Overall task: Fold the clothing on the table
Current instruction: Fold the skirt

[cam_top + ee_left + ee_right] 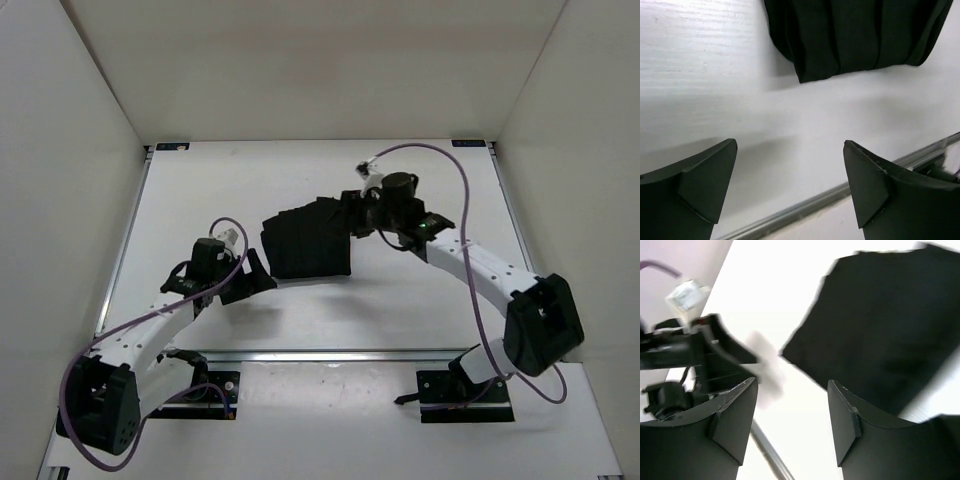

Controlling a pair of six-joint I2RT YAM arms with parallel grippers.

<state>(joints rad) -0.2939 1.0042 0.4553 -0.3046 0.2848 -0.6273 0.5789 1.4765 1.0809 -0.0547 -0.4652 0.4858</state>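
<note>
Two tools are at work, one on each of the two arms, and both stand spread with nothing between their fingers. Left tool (252,274) sits low over the tabletop (420,310), just off the near-left corner of the clothing (308,242) and apart from it. In its own wrist view, bare white tabletop (715,75) fills the gap between the two dark fingers (705,175). The garment's edge (855,35) lies beyond them at the top of the view, with its pleat ridges running away from the camera.

Right tool (356,216) is at the opposite far-right corner of the garment. From above, its fingers overlap the cloth's edge there, and I cannot tell whether they touch it. Its wrist view is blurred. Even so, the two fingers (735,415) are plainly wide apart, with the black fabric (880,335) spread out ahead of them and white tabletop (775,290) to the left.

One piece of clothing is in sight, black and matte. It lies near the middle of the single tabletop as a compact, roughly square block with a smaller flap stepping out along its far side. It sits between the two tools, which are diagonally across from each other.

Two purple cables (460,175) show, one looping along each arm.
</note>
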